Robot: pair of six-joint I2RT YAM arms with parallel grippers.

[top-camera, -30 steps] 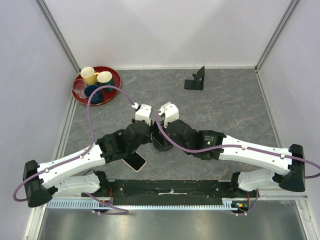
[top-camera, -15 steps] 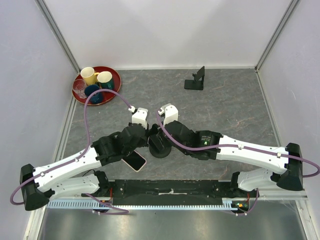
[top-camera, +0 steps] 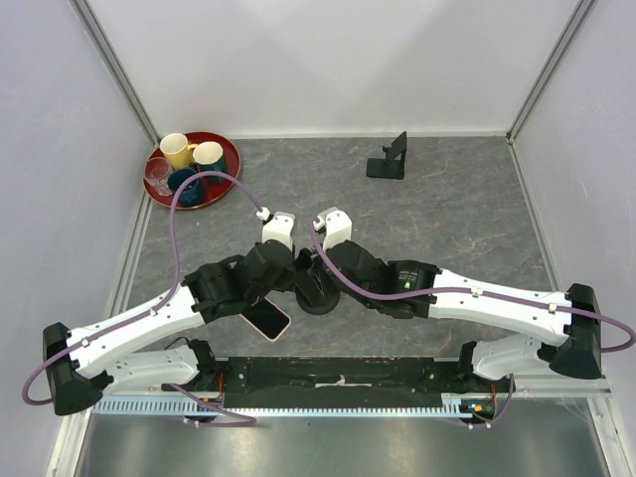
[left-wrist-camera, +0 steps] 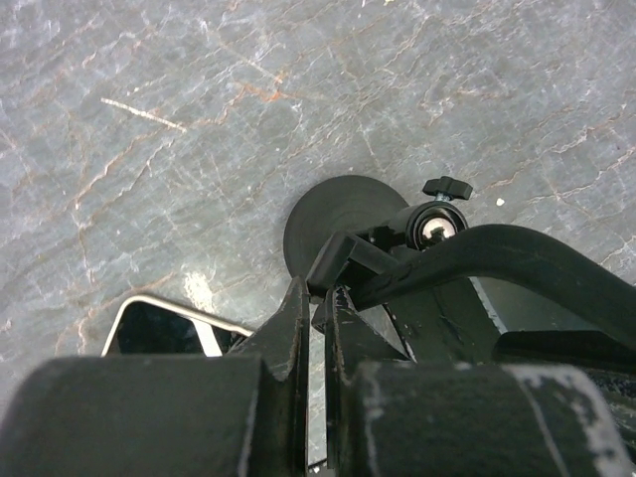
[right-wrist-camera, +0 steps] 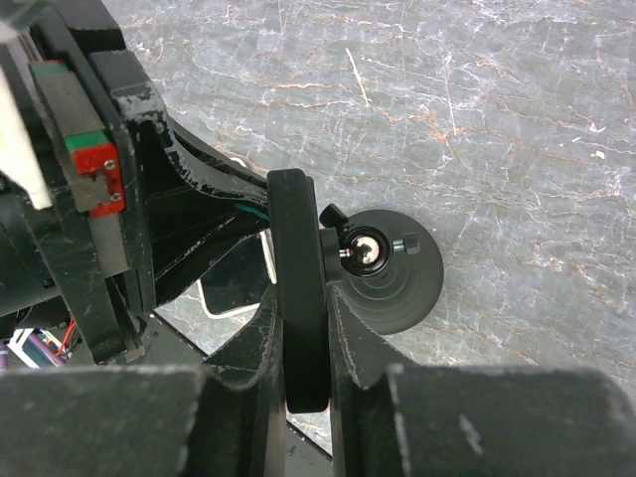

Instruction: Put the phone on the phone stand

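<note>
The phone, in a pale case with a dark screen, lies flat on the table under my left forearm; it also shows in the wrist views. The phone stand, small and matte black, sits far back right, away from both grippers. Between the arms is a different black holder with a round base and a ball joint. My right gripper is shut on that holder's upright plate. My left gripper is shut, its tips against the holder's arm.
A red tray with several cups stands at the back left corner. Purple cables loop over both arms. White walls with metal posts close in the grey marbled table on three sides.
Both wrists have drifted slightly left and toward the near edge, the round-based holder moving with the right gripper. The phone and the phone stand have not moved.
</note>
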